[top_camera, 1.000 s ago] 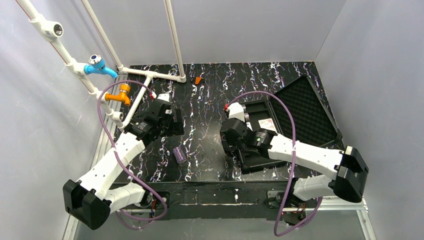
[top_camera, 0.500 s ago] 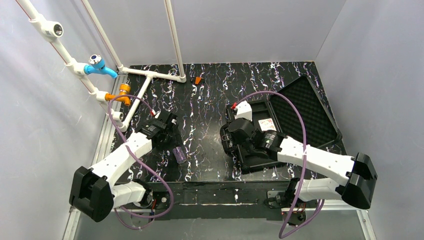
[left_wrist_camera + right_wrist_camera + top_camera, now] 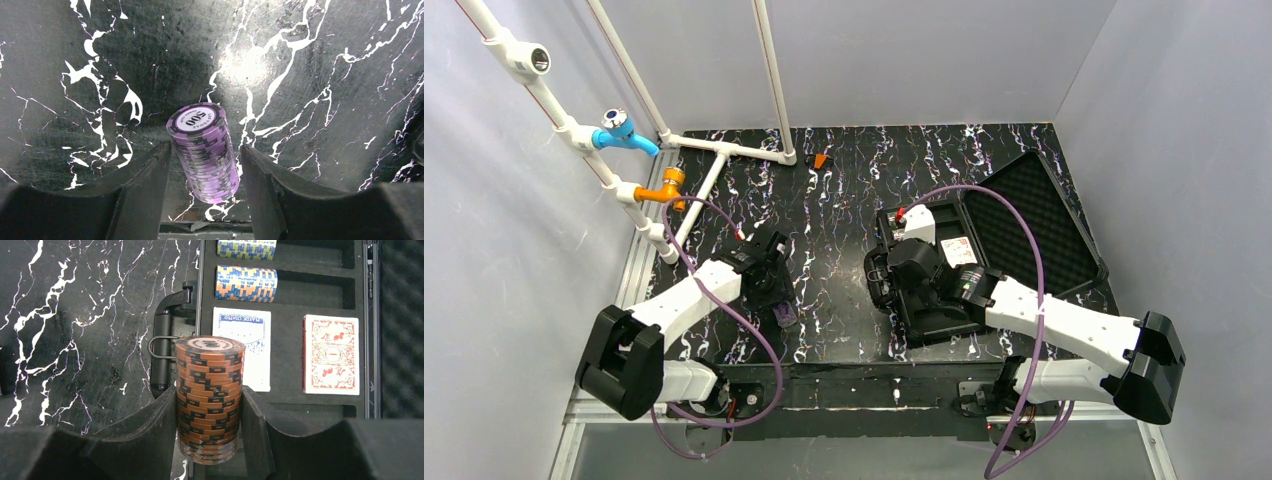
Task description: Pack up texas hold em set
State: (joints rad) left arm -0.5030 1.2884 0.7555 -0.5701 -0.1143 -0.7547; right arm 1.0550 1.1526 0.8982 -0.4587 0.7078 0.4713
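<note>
Since 1 s ago the left arm has pulled back toward the near edge, and the left gripper (image 3: 206,149) has come down from the 10 o'clock part of the table (image 3: 844,190) onto the purple chip stack (image 3: 207,167), its jaws drawn in from a wider spread. The right arm's elbow has drifted toward 3 o'clock, and its gripper has barely shifted. Top view: the purple chip stack lies on its side on the table between 7 and 8 o'clock of the table centre, near the front edge. Left wrist view: the stack sits between the 2 fingers with its "500" face at the 12 o'clock end. Both fingers are close against its sides, but I cannot tell whether they already press it. The right gripper (image 3: 209,390) pinches the brown chip stack (image 3: 209,405) between both fingers and holds it upright. Top view: this grip sits at the 9 o'clock edge of the black case (image 3: 1024,225), which lies at 3 o'clock of the table centre with the foam lid open. Right wrist view, from the brown stack: handle (image 3: 165,340) at 11 o'clock, blue-white deck (image 3: 250,330) just behind at 1 o'clock, blue-orange chip stack (image 3: 246,284) farther along in its slot, and red deck (image 3: 331,354) at 2 o'clock.
</note>
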